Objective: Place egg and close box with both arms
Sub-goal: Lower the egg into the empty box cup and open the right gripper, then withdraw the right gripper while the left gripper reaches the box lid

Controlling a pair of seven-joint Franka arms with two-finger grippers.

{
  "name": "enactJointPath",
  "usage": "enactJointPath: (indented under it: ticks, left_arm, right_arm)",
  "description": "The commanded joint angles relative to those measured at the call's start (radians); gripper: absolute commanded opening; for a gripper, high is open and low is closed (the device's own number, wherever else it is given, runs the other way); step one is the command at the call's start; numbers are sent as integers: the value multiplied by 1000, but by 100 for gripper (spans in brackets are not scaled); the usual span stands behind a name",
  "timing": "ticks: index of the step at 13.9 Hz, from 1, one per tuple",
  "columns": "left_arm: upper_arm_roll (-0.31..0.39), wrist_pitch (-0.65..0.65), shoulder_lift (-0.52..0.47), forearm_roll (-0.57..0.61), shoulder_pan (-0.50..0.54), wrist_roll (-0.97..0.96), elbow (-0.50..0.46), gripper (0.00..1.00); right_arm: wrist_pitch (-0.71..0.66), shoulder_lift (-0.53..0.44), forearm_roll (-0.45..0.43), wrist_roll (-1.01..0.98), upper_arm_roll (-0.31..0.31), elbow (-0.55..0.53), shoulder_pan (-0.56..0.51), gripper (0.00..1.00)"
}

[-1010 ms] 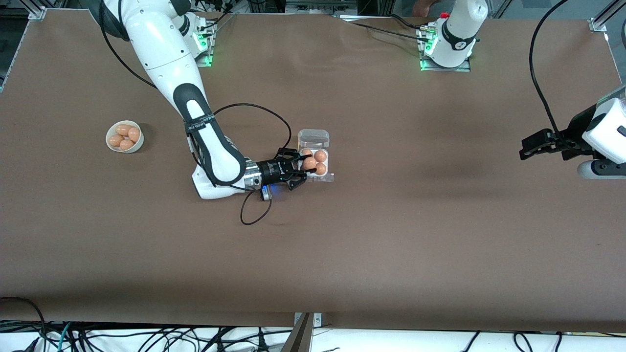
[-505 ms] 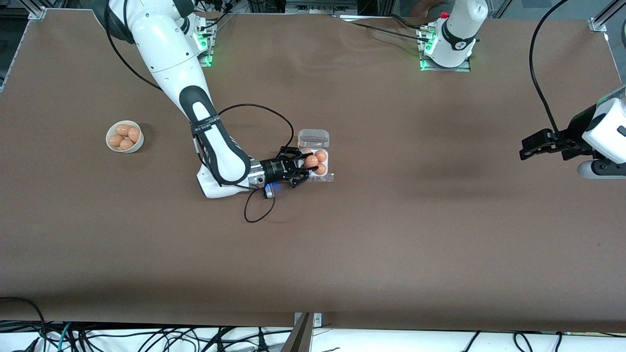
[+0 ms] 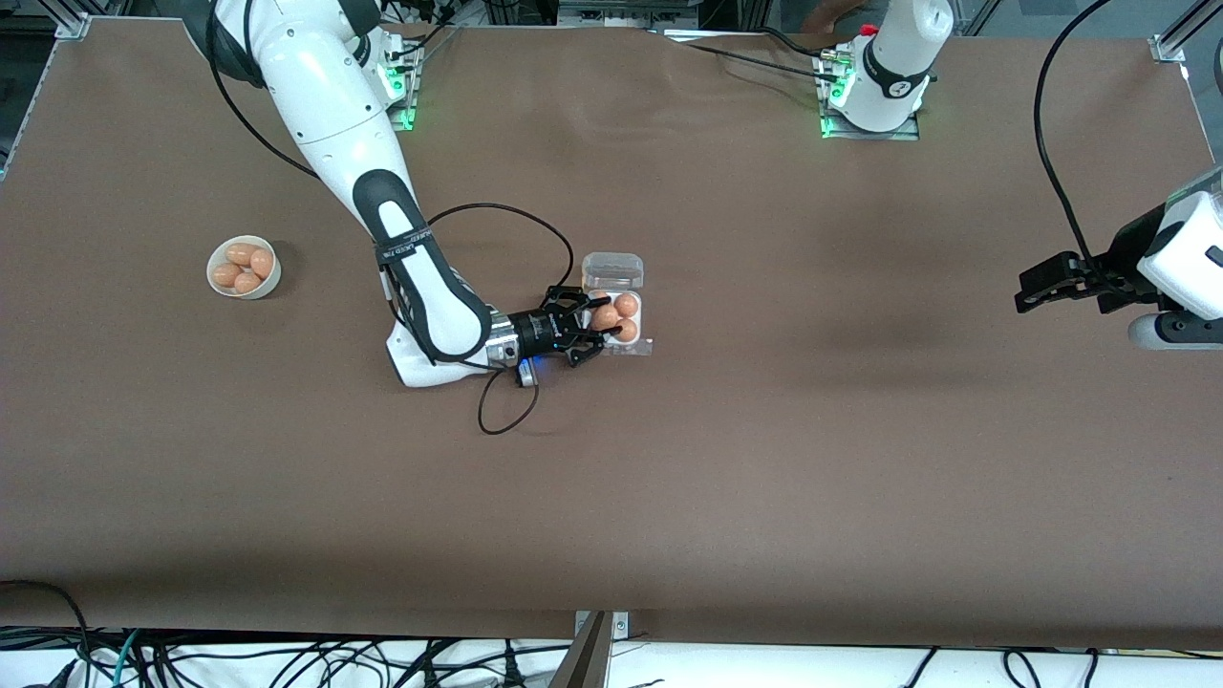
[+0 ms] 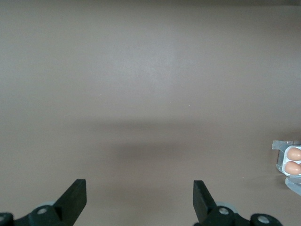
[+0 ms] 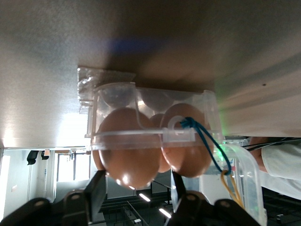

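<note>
Jaws of the right gripper [image 3: 594, 327] stand partly apart on either side of the egg [image 3: 606, 316], which sits at the box [image 3: 616, 318] in the corner cell nearest the right arm's end of the desk [image 3: 764, 459]. In the right wrist view the two fingers [image 5: 96, 195] flank that egg [image 5: 129, 147] closely; whether they press on it cannot be told. Other eggs fill the neighbouring cells of the box [image 5: 150, 120]. The clear lid [image 3: 612, 270] stands raised along the box edge that is farther from the front camera. A thin blue cord [image 5: 202, 139] crosses the box wall in the right wrist view.

Jaws of the left gripper [image 3: 1034, 287] are spread wide with nothing between them. That gripper [image 4: 139, 200] hangs over bare desk at the left arm's end, well apart from the box [image 4: 290, 162], and the left arm waits there.

A white bowl [image 3: 244, 268] holding several more eggs stands toward the right arm's end of the desk, well apart from the box. A black cable [image 3: 506, 406] from the right arm hangs in a loop above the desk, nearer the front camera than the right gripper. Between the box and the left gripper the desk carries nothing.
</note>
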Motion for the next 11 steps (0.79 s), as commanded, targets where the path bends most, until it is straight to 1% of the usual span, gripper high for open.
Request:
enactJointPath:
  ticks: [1, 4, 5, 6, 7, 8, 9, 10, 11]
  left_arm:
    - [-3, -12, -6, 28, -3, 6, 12, 100]
    - [-6, -14, -6, 19, -11, -1, 12, 100]
    - [-9, -14, -6, 14, -13, -4, 12, 100]
    - [-31, -14, -6, 12, -13, -9, 12, 100]
    - [-52, -14, -6, 11, -13, -30, 10, 100]
    - [-78, -14, -1, 11, -13, -67, 10, 100]
    - [-115, -14, 0, 11, -13, -111, 10, 100]
    - [-149, -14, 3, 11, -13, -153, 10, 99]
    - [-184, -14, 5, 11, -14, -196, 8, 92]
  right_arm:
    - [3, 20, 6, 10, 2, 29, 5, 99]
    - [-7, 11, -9, 13, -10, 68, -11, 99]
    - [-7, 3, -38, 13, -22, 72, -24, 99]
    - [-7, -12, -69, 13, -28, 72, -28, 100]
    - [-7, -34, -100, 13, -50, 74, -34, 100]
    - [-7, -61, -173, 12, -85, 72, -31, 100]
    - [-7, -86, -272, 12, -100, 74, -33, 100]
    - [-7, -113, -369, 10, -102, 74, -36, 100]
    - [-7, -143, -464, 9, -104, 72, -38, 100]
